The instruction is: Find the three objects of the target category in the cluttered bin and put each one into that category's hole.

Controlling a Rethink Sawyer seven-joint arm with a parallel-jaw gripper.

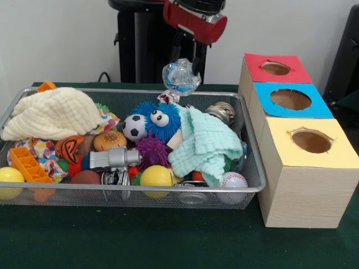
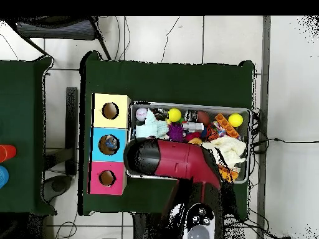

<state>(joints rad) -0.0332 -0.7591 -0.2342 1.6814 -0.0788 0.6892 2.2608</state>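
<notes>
A crumpled clear plastic piece point(image 1: 180, 77) is held clamped in the gripper point(image 1: 185, 66), lifted above the far rim of the wire bin point(image 1: 253, 185). The red point(image 1: 276, 68), blue point(image 1: 290, 99) and yellow point(image 1: 311, 141) holes are seen alongside.

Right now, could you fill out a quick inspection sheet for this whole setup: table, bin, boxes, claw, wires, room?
Surface: green table, bare in front of the bin.
Job's things: wire bin packed with toys; three wooden boxes, each with a hole: red box, blue box, yellow box.
Clutter: cream cloth, mint cloth, blue fuzzy toy, soccer ball, yellow ball, baseball, orange block.
Gripper: gripper shut on a crinkly clear packet, held above the bin's far edge.
Cables: black cables on the floor.
Surroundings: white wall, second table with cups.
</notes>
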